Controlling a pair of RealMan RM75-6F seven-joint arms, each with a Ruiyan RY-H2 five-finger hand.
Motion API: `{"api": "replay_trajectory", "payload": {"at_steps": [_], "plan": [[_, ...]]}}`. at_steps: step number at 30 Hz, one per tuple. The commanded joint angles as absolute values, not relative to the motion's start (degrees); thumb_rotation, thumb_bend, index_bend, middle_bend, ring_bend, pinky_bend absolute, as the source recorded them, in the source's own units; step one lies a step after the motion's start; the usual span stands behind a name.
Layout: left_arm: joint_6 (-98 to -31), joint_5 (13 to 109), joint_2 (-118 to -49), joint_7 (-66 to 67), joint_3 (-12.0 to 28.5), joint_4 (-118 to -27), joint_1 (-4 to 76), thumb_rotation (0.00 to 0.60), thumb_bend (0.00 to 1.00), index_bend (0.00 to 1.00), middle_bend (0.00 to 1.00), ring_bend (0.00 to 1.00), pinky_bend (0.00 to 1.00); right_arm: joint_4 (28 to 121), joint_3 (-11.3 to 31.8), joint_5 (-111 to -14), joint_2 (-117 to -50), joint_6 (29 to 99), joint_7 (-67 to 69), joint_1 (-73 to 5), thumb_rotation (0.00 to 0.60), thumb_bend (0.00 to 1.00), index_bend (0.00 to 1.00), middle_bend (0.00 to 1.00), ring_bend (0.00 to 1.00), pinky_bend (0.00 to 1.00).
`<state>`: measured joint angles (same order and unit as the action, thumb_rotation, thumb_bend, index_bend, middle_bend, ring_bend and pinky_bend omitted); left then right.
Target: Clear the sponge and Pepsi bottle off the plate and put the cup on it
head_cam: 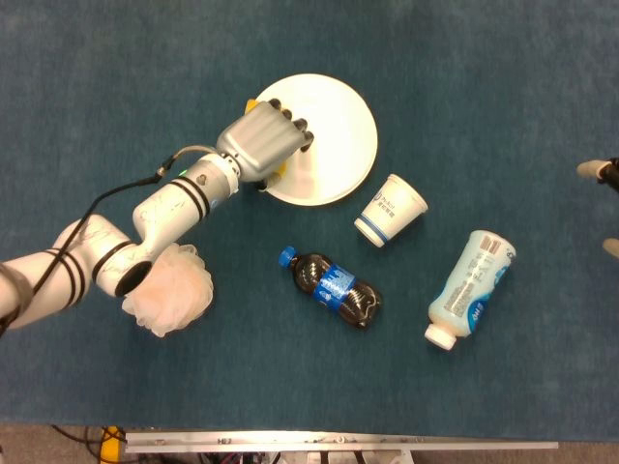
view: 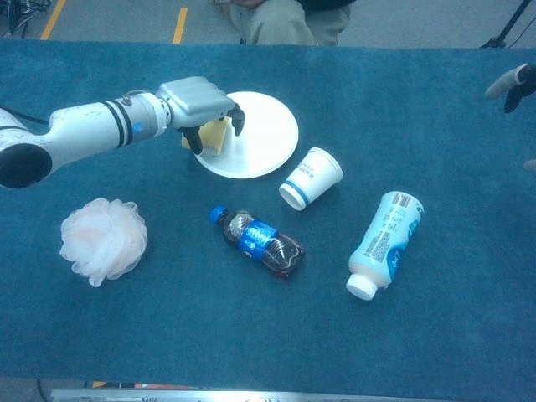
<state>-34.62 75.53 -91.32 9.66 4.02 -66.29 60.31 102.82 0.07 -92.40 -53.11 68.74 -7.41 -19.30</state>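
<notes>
Sponge (view: pixel 216 136) first: it is sitting at the left rim of the plate (view: pixel 268 126), a yellow block half over the edge, and the left hand (view: pixel 199 105) is lying directly over it with fingers curling down on both sides. In the chest view the dark fingertips (view: pixel 238 119) are hanging past the sponge's plate side while the thumb side is covering its near-left corner, so the hand is closing around the block; whether it is truly bearing on it I cannot tell. In the head view only yellow slivers are showing at the hand's edges (head_cam: pixel 274 174).

Going rightward, the left arm is reaching in from the left edge, passing above a pale mesh bath pouf (view: pixel 102 239) lying on the blue cloth. The Pepsi bottle (view: pixel 258 242) is already lying off the plate, on the cloth in front of it, its long axis running from cap at upper left to base at lower right. The cup (view: pixel 310 178) is lying tipped on its side just beside the plate's right front rim, mouth facing up-right. Further right a white lotion bottle (view: pixel 384 243) is lying cap-down-left.

The right hand (view: pixel 512 87) is showing only at the far right edge, well apart from everything; its state I cannot tell. So the left hand is the nearer one, and the sponge's exit seems to lie leftward, away from the plate.
</notes>
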Motion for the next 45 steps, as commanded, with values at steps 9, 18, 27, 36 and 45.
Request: {"api": "replay_trajectory", "payload": {"at_steps": [9,18,27,36,45], "plan": [[-39.05,75.54,-85.30,9.26,2.64,-74.10,56.08,0.600,0.30,0.41,0.43,0.44,0.39,103.58,0.03,-92.96,-52.97,68.61,-7.79,-19.45,0.600,0.00,0.28,0.41,0.31,0.48],[-45.09,76.14,-75.49,10.34,-0.29,-85.17,50.06,0.600,0.30,0.41,0.43,0.45,0.41,104.02,0.18,-93.52,-53.48,67.54,-8.27,-20.36,0.600,0.00,0.28,0.41,0.31,0.48],[-48.74,75.66,-66.93,12.42,-5.08,-92.86,43.59,0.600,0.30,0.41,0.43,0.45,0.41,104.09,0.13,-93.94,-53.95,67.09,-8.24,-20.80,0.600,0.00,0.28,0.41,0.31,0.48],[-52.57,75.07,-61.84,12.15,-4.39,-97.33,40.23,0.600,0.30,0.31,0.35,0.39,0.40,104.32,-0.20,-94.59,-54.01,67.61,-8.24,-20.59,0.600,0.00,0.28,0.41,0.31,0.48],[-49.14,66.89,-62.88,15.15,0.21,-100.80,42.94,0.493,0.24,0.00,0.09,0.12,0.26,104.22,-0.44,-94.80,-53.69,68.58,-7.72,-19.98,0.600,0.00,0.28,0.41,0.31,0.48]]}}
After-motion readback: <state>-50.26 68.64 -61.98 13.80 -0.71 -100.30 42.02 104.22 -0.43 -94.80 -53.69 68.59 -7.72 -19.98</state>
